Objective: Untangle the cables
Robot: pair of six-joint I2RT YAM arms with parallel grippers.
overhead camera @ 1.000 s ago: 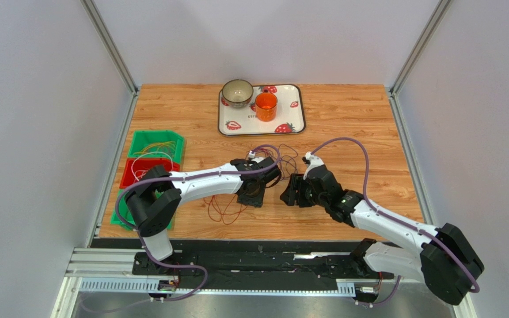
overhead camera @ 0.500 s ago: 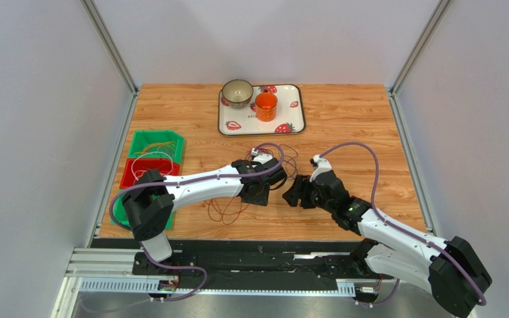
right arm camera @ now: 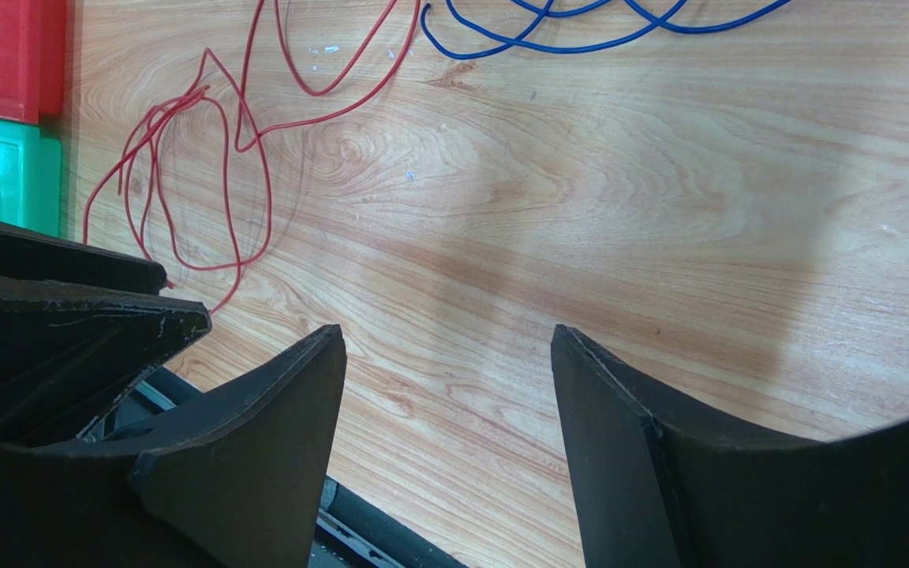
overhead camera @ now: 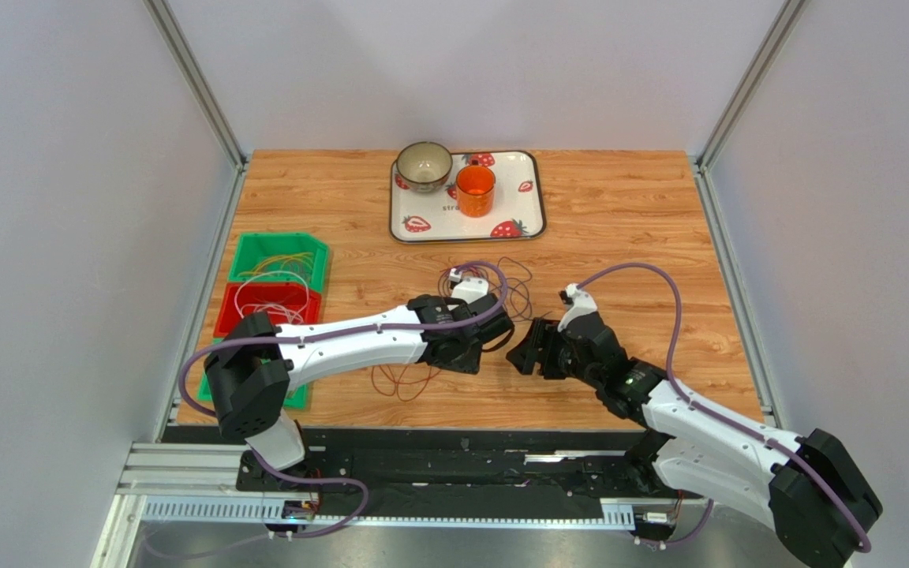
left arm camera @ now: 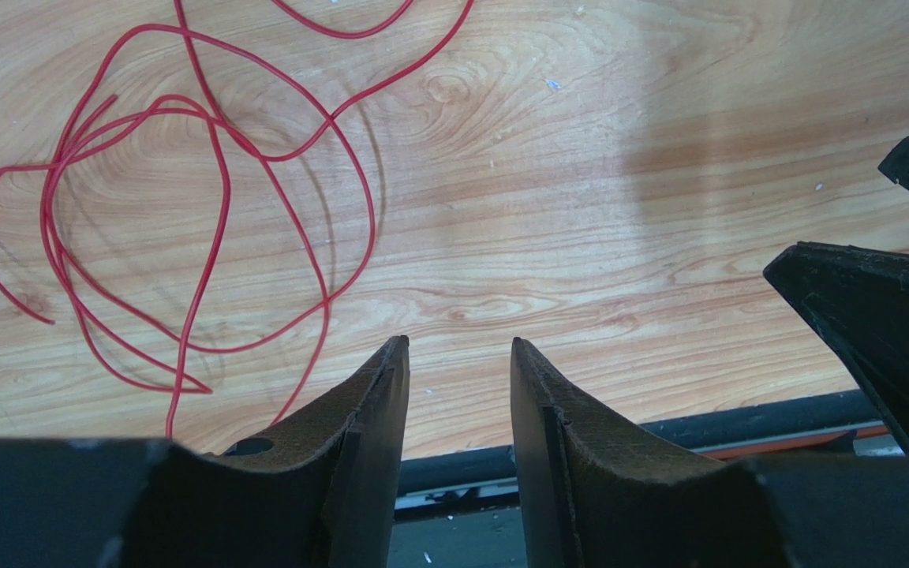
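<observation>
- A tray (overhead camera: pixel 521 215) is seen at the far middle of the desk (overhead camera: pixel 661 237). A bowl (overhead camera: pixel 424 166) is set on its left part, and a cup (overhead camera: pixel 475 187) just right of the bowl.
- Bins (overhead camera: pixel 244 255) are lined up along the desk's left edge.
- Far cable loops (overhead camera: pixel 516 288) are spread mid-desk, in front of the tray.
- Near cable loops (overhead camera: pixel 404 376) are laid left of centre, close to the front edge.
- The left end effector (left arm camera: pixel 459 355) and right end effector (right arm camera: pixel 447 343) are faced tip to tip, apart. The far loops are found behind them, the near loops to their left.

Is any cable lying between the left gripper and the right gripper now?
No. In the left wrist view only bare wooden tabletop separates the left gripper from the right gripper; the thin red cable loops lie on the opposite side.
</observation>
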